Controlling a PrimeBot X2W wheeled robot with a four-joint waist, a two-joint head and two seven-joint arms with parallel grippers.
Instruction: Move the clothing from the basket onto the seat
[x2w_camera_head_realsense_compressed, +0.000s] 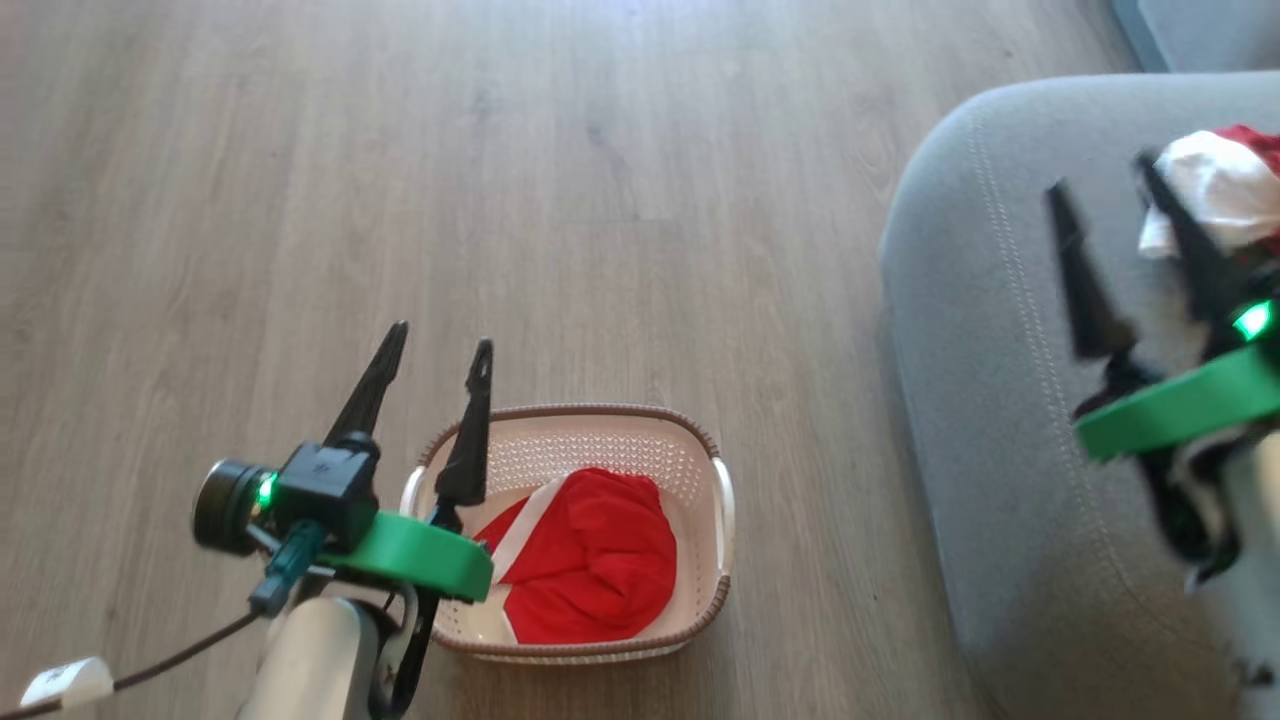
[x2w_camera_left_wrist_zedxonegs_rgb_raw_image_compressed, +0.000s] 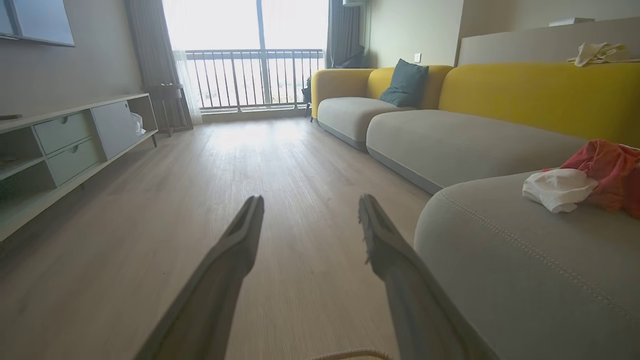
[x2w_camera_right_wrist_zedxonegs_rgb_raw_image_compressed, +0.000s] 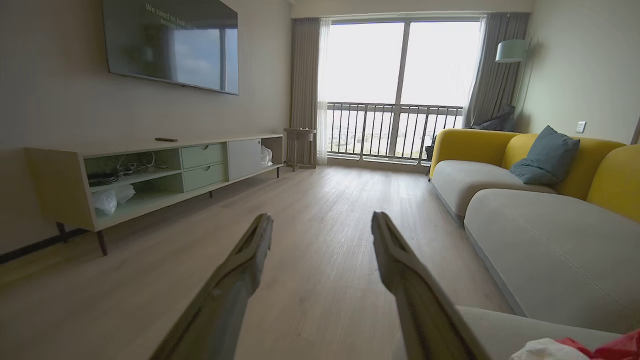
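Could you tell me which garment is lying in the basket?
The mostly red garment with a white strip lies in the basket; the red-and-white one is on the grey seat.

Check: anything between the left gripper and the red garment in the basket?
Nothing visible. The left gripper is open at the left rim of the basket; the red garment lies uncovered inside it.
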